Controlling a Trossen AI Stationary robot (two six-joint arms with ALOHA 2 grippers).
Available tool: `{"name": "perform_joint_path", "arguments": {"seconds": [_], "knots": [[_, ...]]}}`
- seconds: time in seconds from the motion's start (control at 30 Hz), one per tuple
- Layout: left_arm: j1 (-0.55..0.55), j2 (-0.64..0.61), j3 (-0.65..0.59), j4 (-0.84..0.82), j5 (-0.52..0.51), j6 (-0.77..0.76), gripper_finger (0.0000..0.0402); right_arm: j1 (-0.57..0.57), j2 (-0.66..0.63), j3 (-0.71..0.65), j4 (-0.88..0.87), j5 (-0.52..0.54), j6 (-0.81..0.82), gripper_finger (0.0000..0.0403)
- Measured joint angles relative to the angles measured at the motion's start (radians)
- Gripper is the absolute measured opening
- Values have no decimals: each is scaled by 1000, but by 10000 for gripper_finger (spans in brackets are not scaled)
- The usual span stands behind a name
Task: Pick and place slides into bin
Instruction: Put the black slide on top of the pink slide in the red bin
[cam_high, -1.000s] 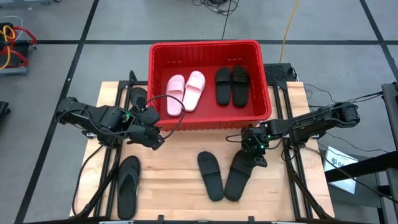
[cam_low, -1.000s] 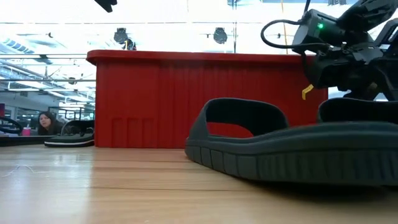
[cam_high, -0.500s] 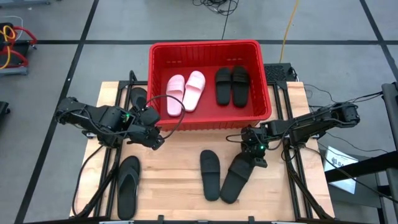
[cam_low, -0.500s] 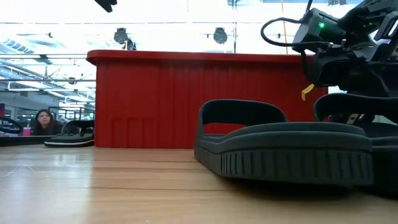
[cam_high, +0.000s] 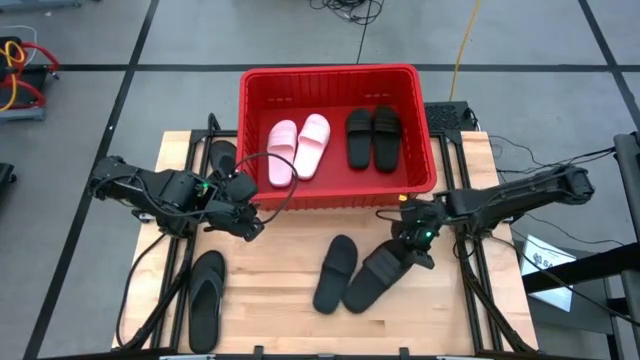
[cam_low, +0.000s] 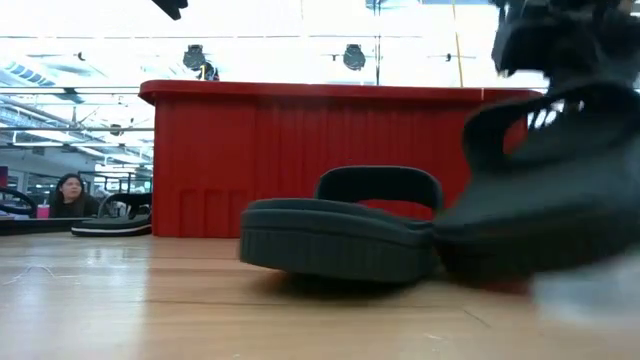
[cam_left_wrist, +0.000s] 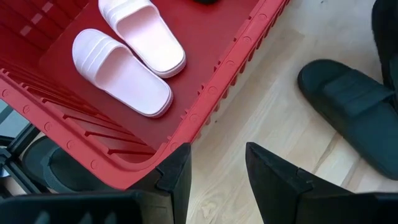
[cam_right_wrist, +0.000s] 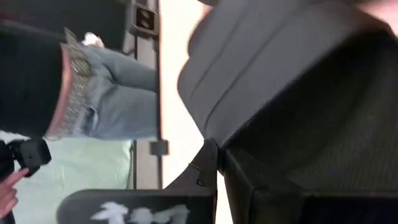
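Note:
The red bin (cam_high: 335, 190) stands at the table's far middle, with two pale pink slides (cam_high: 298, 147) and two black slides (cam_high: 372, 137) inside. My right gripper (cam_high: 413, 240) is shut on a black slide (cam_high: 375, 280) near the bin's front right corner. A second black slide (cam_high: 335, 272) lies flat on the table, touching it. One black flip-flop (cam_high: 206, 298) lies at the near left, another (cam_high: 222, 157) left of the bin. My left gripper (cam_high: 250, 215) waits open by the bin's near left corner. My right gripper holds the black slide at its strap end (cam_high: 400, 256), coming from above and from the table's right. That end is raised, with the strap's arch (cam_low: 560, 110) up in the air. The slide tilts down toward its other end (cam_low: 470, 255), low beside the second slide.
The bin's rolled rim (cam_left_wrist: 230, 68) runs just ahead of my left fingers. Bare wood lies between the flip-flop and the two slides. A seated person (cam_low: 70, 192) shows far behind the table, and a person in jeans (cam_right_wrist: 106, 99) stands beyond its near side.
My right gripper has shut on the black slide and raised its strap end. The slide's free end has swung toward the table's left and pushed the second slide, which has turned about, its near end now pointing left.

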Motion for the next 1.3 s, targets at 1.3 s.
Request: {"name": "perform_joint_path", "arguments": {"seconds": [1.3], "knots": [[62, 0, 0, 6, -3, 22, 147, -334, 34, 748, -259, 295, -519, 0]]}}
